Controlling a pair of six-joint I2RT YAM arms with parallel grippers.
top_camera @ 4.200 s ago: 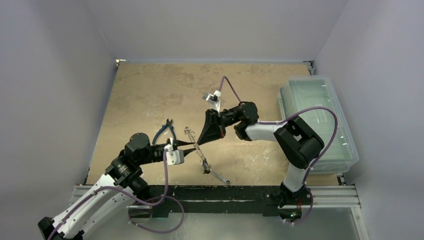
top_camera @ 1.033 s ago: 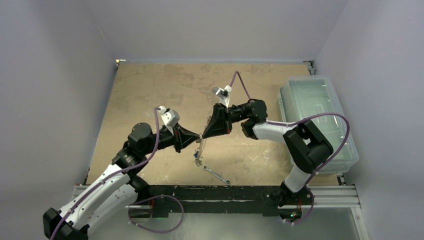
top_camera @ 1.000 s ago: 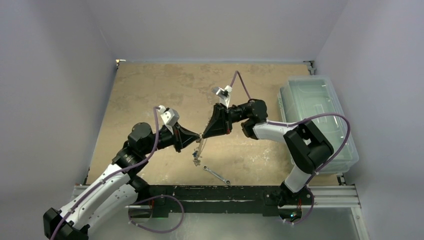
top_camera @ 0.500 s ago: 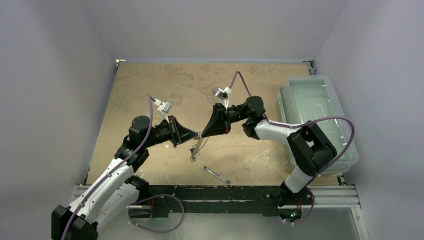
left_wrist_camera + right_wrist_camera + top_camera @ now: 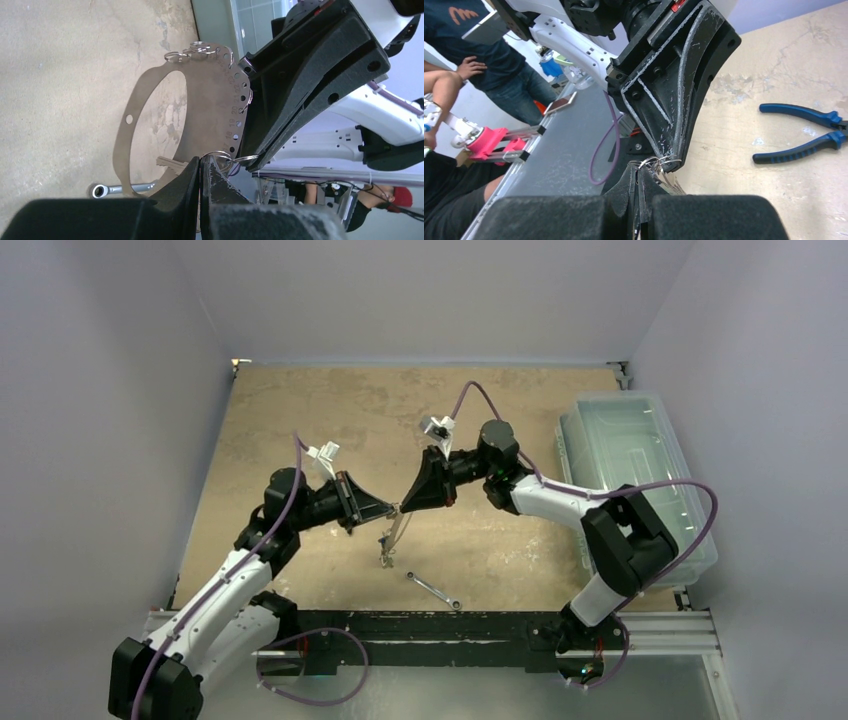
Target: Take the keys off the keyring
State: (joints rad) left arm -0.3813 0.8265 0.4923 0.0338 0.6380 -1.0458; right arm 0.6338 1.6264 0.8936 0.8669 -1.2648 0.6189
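The keyring point(image 5: 150, 90) is a thin flat silver oval loop with a row of numbered holes, hanging in the air between my two grippers; it also shows in the top view point(image 5: 389, 538). Small split rings point(image 5: 196, 48) hang at its far end. One silver key point(image 5: 167, 163) shows by my left fingertips. My left gripper point(image 5: 201, 166) is shut on a small ring at the keyring's near end. My right gripper point(image 5: 640, 171) faces it tip to tip, shut on a linked small ring point(image 5: 663, 162). In the top view the tips meet, left point(image 5: 391, 508) and right point(image 5: 404, 507).
A silver wrench point(image 5: 434, 590) lies on the table near the front edge, below the hanging keyring. Blue-handled pliers point(image 5: 804, 132) lie on the table under the left arm. A clear plastic bin point(image 5: 640, 470) stands at the right edge.
The left wrist has rolled and its arm has moved slightly toward the far side. The right arm's elbow has swung right. Both tips stay together, and the keyring has moved away from the wrench.
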